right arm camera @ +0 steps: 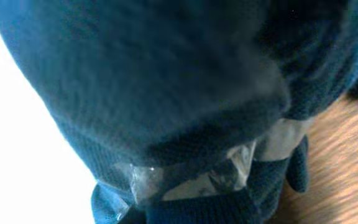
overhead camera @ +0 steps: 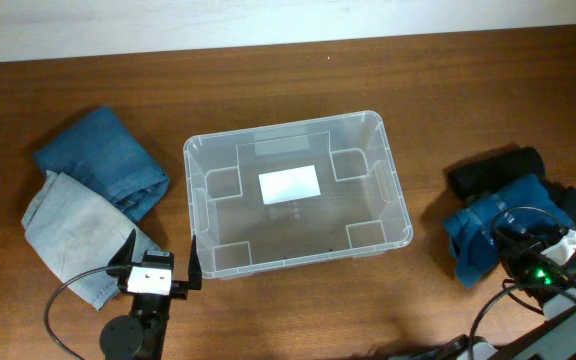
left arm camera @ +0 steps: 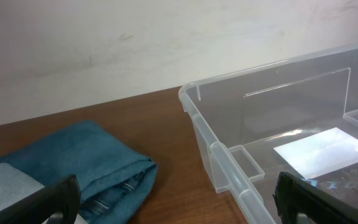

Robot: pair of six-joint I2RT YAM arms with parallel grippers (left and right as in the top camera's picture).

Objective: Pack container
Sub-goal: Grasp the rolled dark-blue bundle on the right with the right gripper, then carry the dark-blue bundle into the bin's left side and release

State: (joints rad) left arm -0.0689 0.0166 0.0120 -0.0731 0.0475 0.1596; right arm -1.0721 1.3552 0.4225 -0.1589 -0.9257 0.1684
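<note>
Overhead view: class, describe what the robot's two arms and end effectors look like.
Left end effector: white block, two black fingers, black round base, looping black cable. Right end effector: black body, green light, white part, looped black cables, grey arm link.

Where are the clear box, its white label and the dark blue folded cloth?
clear box (overhead camera: pixel 288 228): overhead view, bare floor of the box.
white label (overhead camera: pixel 290 185): overhead view, its middle.
dark blue folded cloth (overhead camera: pixel 103 155): overhead view, middle of its top.
</note>
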